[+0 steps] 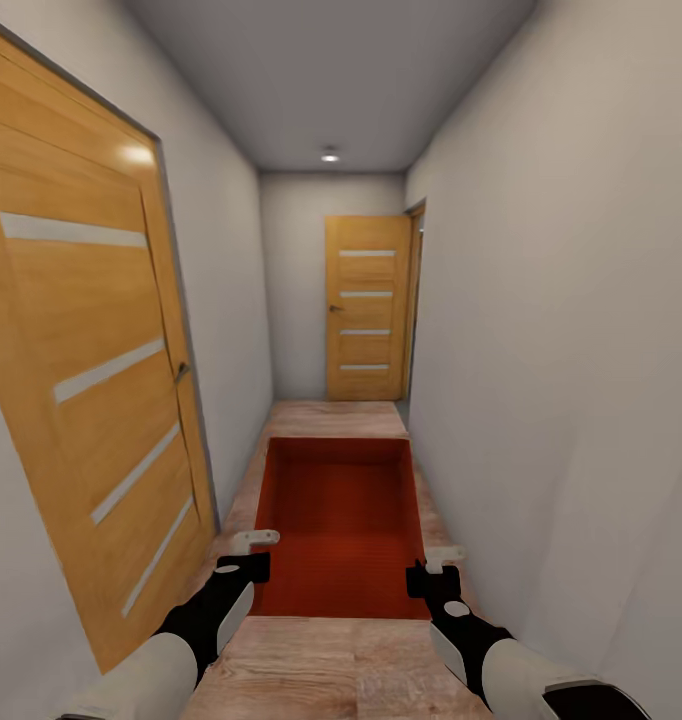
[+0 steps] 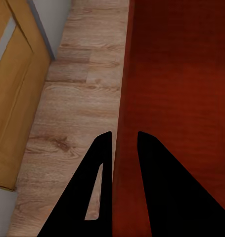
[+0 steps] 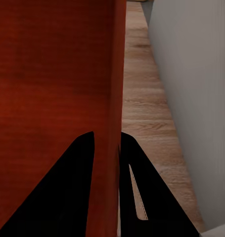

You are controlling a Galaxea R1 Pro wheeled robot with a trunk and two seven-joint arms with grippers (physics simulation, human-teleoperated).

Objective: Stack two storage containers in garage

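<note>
Flanking a narrow corridor, white walls (image 1: 571, 330) close in on either side; an orange wooden door (image 1: 91, 400) stands at the left, a second door (image 1: 367, 308) closes the far end, and a ceiling lamp (image 1: 329, 156) glows above; light wood plank flooring (image 1: 331, 665) runs between. An orange-red storage container (image 1: 341, 520) is held level ahead of the robot, probably clear of the planks. Left gripper (image 2: 125, 140) is clamped across the bin's left wall, one finger inside, one outside; right gripper (image 3: 107, 140) likewise pinches the right wall. Wrist views reveal this straddling, whereas the head view gives doors and corridor depth.
</note>
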